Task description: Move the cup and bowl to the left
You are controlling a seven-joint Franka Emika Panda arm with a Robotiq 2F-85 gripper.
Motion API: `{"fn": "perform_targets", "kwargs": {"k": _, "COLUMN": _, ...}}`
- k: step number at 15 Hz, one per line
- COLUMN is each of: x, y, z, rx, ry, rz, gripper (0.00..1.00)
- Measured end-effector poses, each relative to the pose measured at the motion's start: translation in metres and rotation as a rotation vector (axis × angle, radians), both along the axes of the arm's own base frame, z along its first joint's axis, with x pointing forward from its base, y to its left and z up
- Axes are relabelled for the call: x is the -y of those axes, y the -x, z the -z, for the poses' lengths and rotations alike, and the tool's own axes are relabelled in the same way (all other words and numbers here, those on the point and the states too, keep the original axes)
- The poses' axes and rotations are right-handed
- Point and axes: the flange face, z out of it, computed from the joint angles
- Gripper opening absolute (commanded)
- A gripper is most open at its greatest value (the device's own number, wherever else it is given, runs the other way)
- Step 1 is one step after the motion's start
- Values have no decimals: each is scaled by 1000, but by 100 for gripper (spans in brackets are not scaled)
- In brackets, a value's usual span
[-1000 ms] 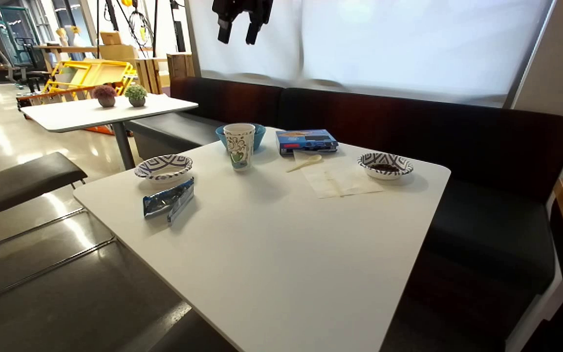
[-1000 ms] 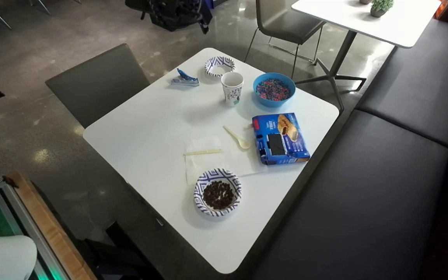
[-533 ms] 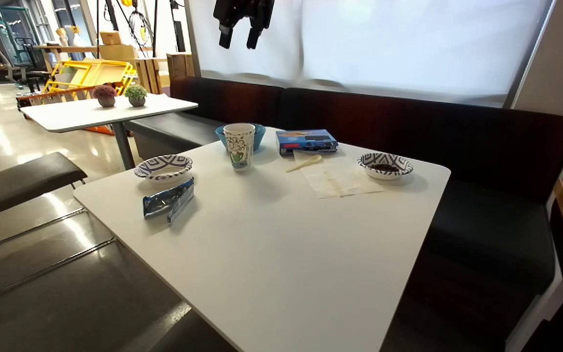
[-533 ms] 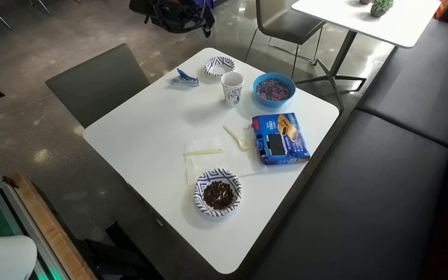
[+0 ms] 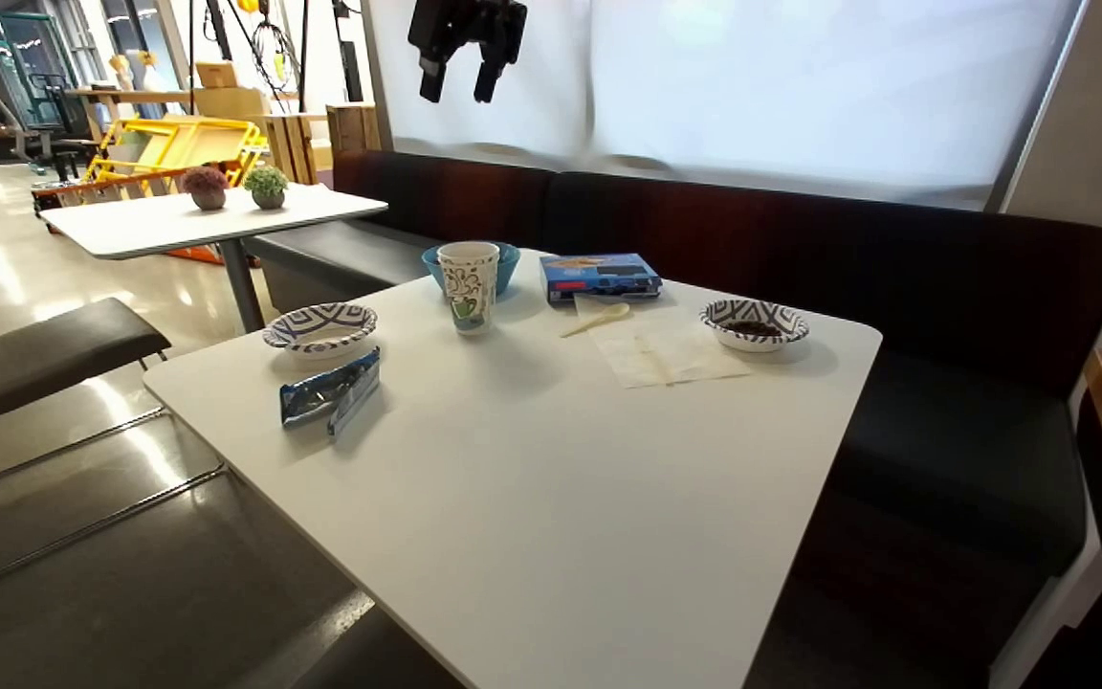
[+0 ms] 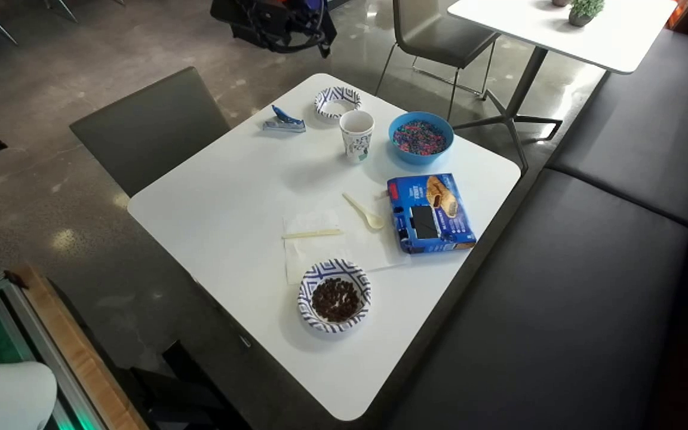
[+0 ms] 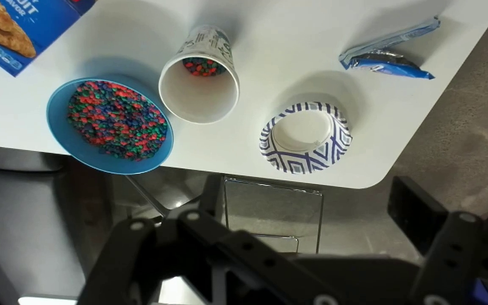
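The whitish patterned paper cup [image 5: 468, 299] stands upright on the white table [image 6: 218, 197]; it also shows in an exterior view [image 6: 356, 143] and the wrist view [image 7: 199, 95], with some coloured pellets inside. The blue bowl [image 6: 418, 159] stands beside the cup, near the table edge, holding many red, blue and green pellets. The wrist view shows the bowl [image 7: 81, 151] fully; in an exterior view the bowl [image 5: 508, 268] is partly behind the cup. My gripper [image 5: 458, 94] is open and empty, high above and apart from both. In the wrist view its fingers [image 7: 311, 201] are wide apart.
A patterned dish [image 6: 337, 89] and a blue wrapper [image 7: 390, 67] lie near the cup. A blue box [image 6: 439, 230], a spoon [image 6: 365, 212], a thin paper sheet [image 6: 314, 254] and another patterned dish [image 6: 335, 327] with dark bits also stand on the table. A bench [image 6: 559, 286] runs alongside.
My gripper has moved slightly lower and a little sideways, nearer the table in an exterior view. It stays open. The cup, bowl and other objects have not moved.
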Motion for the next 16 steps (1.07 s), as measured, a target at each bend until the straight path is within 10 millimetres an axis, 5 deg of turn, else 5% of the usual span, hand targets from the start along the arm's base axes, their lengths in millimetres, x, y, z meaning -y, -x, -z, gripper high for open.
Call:
{"fn": "perform_targets", "kwargs": {"k": 12, "x": 21, "y": -68, "z": 113, "rx": -61, "ry": 2, "rz": 46, "gripper": 100}}
{"fn": "perform_targets", "kwargs": {"k": 16, "x": 33, "y": -81, "z": 135, "rx": -80, "ry": 6, "rz": 78, "gripper": 100}}
